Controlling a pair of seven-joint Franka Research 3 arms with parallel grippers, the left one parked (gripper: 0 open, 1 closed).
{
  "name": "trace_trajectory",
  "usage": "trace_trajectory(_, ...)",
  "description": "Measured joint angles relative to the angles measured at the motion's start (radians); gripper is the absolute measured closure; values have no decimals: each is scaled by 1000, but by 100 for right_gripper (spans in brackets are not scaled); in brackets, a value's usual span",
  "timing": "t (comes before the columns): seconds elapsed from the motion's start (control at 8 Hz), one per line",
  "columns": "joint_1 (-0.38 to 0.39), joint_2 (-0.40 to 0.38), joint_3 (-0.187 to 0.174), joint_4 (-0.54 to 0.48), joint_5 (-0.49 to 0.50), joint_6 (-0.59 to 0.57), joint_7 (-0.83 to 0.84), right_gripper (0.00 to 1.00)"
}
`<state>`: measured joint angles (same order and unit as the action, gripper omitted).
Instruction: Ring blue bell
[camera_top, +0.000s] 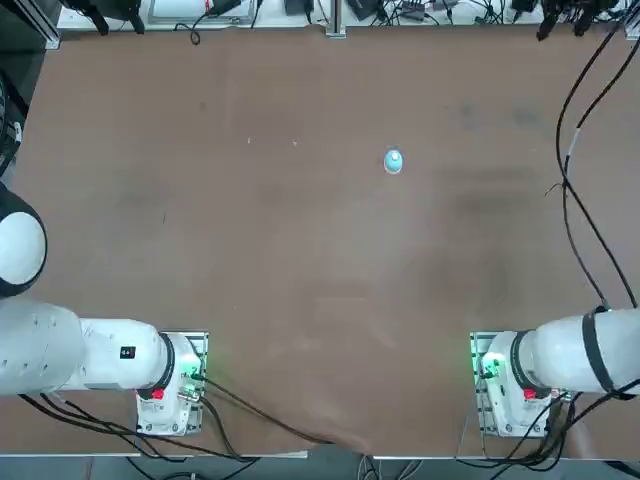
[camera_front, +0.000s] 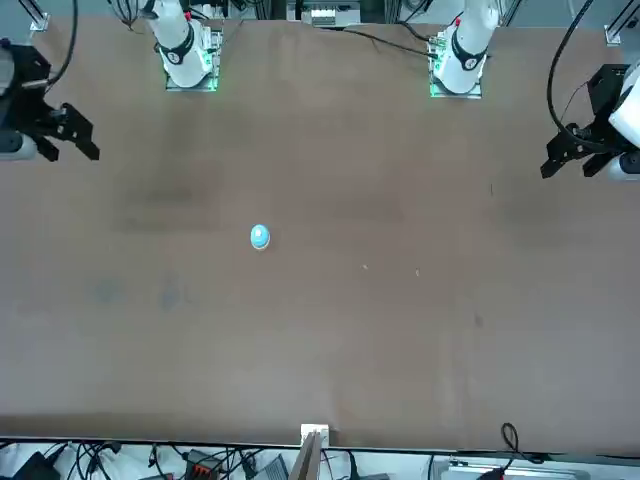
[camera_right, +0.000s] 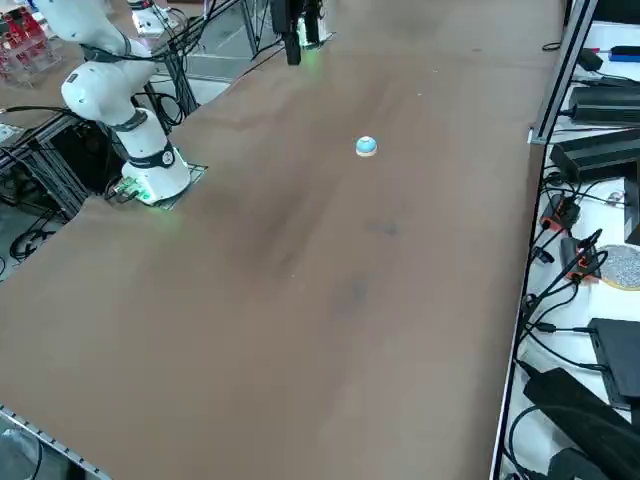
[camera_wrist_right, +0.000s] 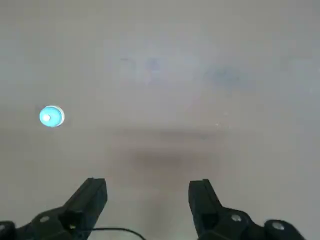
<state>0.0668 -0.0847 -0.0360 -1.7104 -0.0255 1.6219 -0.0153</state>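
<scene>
Bell not rung yet, gripper parked way off to the side

Nearest the camera on the wrist, the right gripper (camera_wrist_right: 147, 197) hangs above bare desk (camera_top: 300, 280) with its jaws spread wide and nothing between them; from the front it sits off to one side, still over the desk. Further out, the bell (camera_wrist_right: 51, 116) stands alone mid-desk, well apart from the gripper. Looks light, rigid and smooth, so I'd guess it skids if nudged sideways. No real need to grab it, just press straight down on the pale centre knob. No containers anywhere.
</scene>
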Motion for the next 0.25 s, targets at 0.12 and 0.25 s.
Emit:
trace_trajectory(0.12, -2, -1, 3, -6, 0, 4, 0, 0)
trace_trajectory(0.25, -2, -1, 5, -7, 0, 5, 0, 0)
